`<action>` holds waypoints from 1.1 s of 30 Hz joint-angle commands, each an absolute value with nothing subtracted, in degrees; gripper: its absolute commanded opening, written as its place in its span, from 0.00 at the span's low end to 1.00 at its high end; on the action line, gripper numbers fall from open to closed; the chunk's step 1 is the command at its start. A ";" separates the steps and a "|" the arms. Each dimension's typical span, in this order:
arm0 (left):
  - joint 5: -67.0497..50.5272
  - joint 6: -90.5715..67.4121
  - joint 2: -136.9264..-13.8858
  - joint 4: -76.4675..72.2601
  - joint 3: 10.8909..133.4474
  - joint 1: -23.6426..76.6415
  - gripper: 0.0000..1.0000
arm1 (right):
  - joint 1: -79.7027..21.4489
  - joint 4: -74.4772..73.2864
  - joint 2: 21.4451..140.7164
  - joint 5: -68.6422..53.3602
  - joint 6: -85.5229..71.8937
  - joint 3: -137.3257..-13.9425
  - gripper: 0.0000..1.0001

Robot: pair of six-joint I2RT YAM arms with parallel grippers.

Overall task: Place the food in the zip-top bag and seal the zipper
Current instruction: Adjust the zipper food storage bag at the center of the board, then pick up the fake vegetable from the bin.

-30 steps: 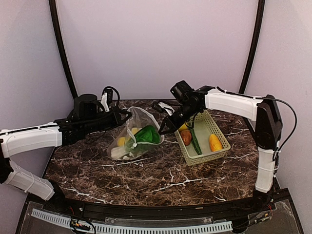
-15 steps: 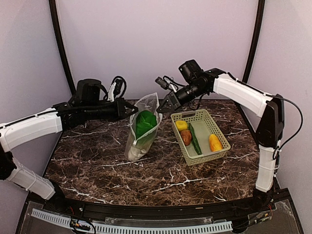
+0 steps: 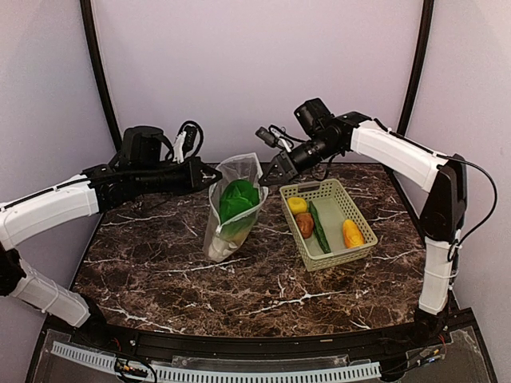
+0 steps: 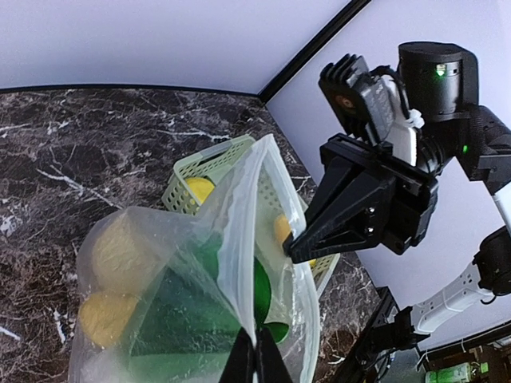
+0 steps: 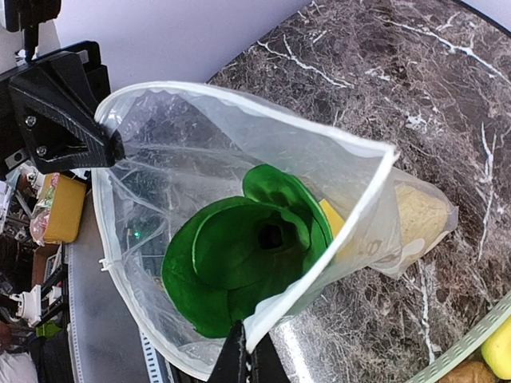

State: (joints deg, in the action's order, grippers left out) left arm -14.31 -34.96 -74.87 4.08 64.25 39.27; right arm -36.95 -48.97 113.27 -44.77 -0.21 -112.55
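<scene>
**Gripper state**
- The left gripper is fully closed, pinching one side of the mouth of the zip-top bag. In the top view it grips at the bag's 10 o'clock.
- The right gripper is also closed, pinching the opposite side of the mouth at the bag's 2 o'clock.
- In the left wrist view, the left gripper clamps the film at the bottom edge. The right gripper meets the far rim.

**Bag position**
- The zip-top bag hangs upright between the two grippers, just toward 9 o'clock from the counter centre. Its lower end appears to rest on the counter.
- The mouth is spread open, and the zipper is unsealed along the rim.

**Contents**
- The green cabbage fills the upper part of the bag.
- A yellow piece and a pale rounded piece lie below it.

**Remaining food**
- The basket stands at 3 o'clock from the bag, near it but apart.
- It holds a yellow fruit, a brown piece, a green stick-shaped piece and an orange-yellow piece.
</scene>
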 commanded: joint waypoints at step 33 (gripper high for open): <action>-14.00 -36.23 -75.02 0.29 61.11 39.13 0.01 | -22.36 -46.06 107.56 -18.77 13.99 -86.95 0.49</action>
